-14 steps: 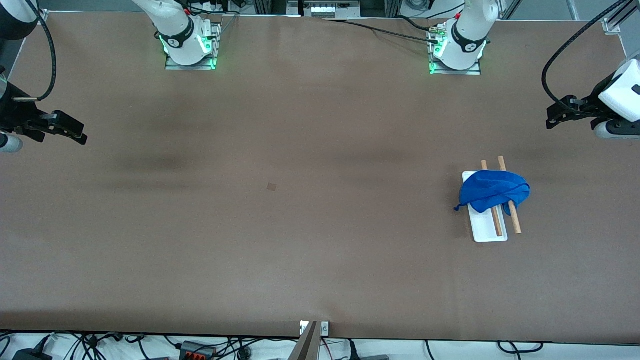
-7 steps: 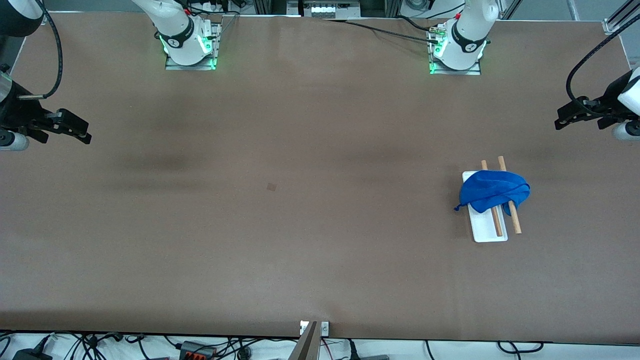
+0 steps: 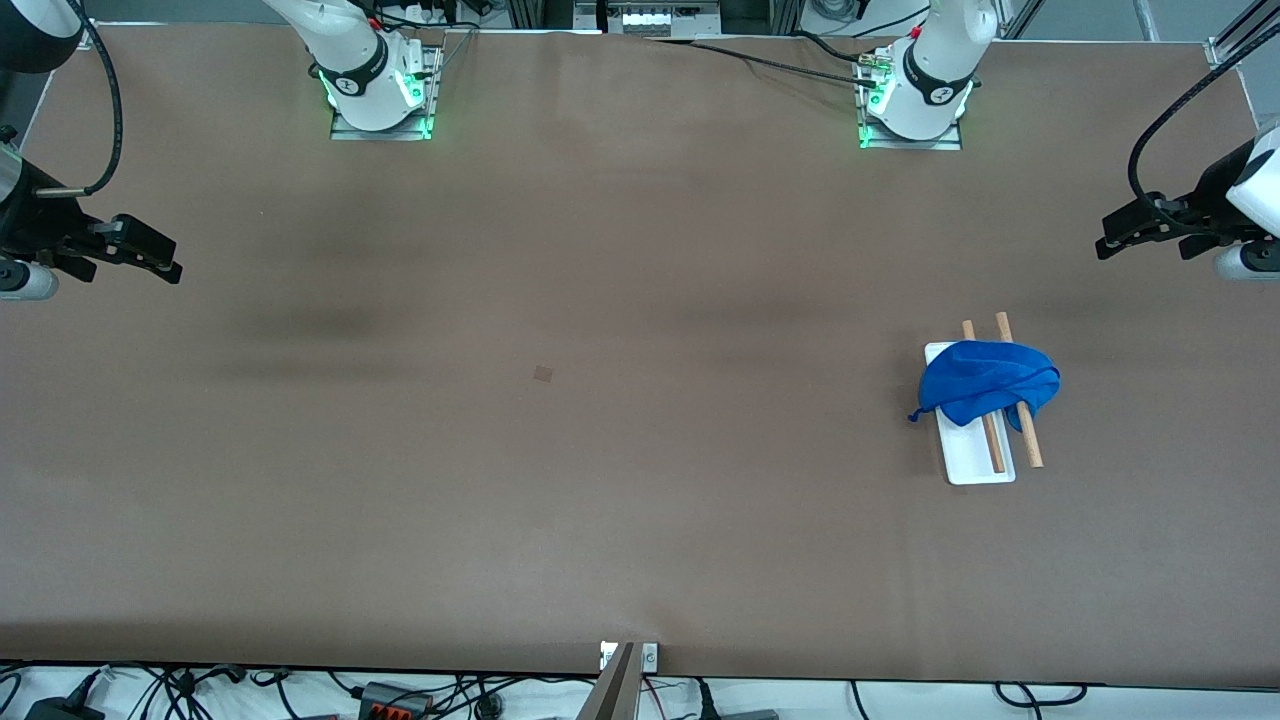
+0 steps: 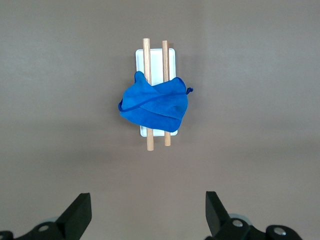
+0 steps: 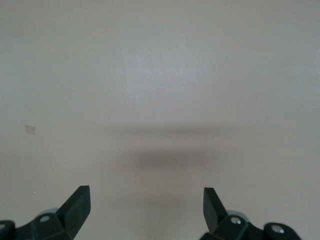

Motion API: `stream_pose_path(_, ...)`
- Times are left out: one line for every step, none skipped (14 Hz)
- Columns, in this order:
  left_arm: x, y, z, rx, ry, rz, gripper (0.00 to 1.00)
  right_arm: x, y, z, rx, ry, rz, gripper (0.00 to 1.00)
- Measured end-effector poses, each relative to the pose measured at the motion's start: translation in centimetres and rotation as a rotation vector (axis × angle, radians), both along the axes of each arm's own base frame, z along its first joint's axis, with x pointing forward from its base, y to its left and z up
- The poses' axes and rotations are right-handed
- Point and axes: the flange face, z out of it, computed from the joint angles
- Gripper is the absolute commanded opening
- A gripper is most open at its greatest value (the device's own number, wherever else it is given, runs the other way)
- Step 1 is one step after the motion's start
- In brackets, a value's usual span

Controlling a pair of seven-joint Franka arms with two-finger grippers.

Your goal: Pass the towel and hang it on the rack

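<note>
Bright blue soft towel [image 3: 986,385] draped over white tray rack with two wooden rods [image 3: 981,462], right-centre frame. Left hand [image 3: 1140,226] at right edge, right hand [image 3: 133,252] at left edge: both spread wide, holding nothing, above brown worktop [image 3: 600,450].

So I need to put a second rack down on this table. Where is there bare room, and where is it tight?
Bare tabletop runs from the rack toward the right arm's end. The strip nearer the front camera is free too. It is crowded only at the rack, where the towel drapes both rods. The open left end effector and right end effector hang over the table's ends.
</note>
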Motion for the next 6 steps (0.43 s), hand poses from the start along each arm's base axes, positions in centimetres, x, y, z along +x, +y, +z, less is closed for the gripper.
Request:
stream_pose_path(-0.01, -0.02, -0.01, -0.002, 0.001, 0.012, 1.00, -0.04, -0.03, -0.05, 0.000, 0.005, 0.000, 1.00)
stream_pose_path(-0.04, -0.03, -0.03, -0.002, 0.005, 0.026, 1.00, -0.07, -0.03, -0.07, 0.000, 0.007, 0.000, 1.00)
stream_pose_path(-0.10, -0.04, -0.07, -0.002, 0.010, 0.036, 1.00, -0.09, -0.04, -0.09, -0.001, 0.009, 0.000, 1.00)
stream_pose_path(-0.13, -0.07, -0.09, -0.001, 0.013, 0.041, 1.00, -0.11, -0.05, -0.12, -0.002, 0.011, 0.000, 1.00)
stream_pose_path(-0.13, -0.21, -0.10, -0.001, 0.015, 0.040, 1.00, -0.12, -0.05, -0.17, -0.002, 0.012, 0.000, 1.00)
stream_pose_path(-0.12, -0.49, -0.11, -0.001, 0.015, 0.035, 1.00, -0.13, -0.05, -0.25, -0.002, 0.014, 0.000, 1.00)
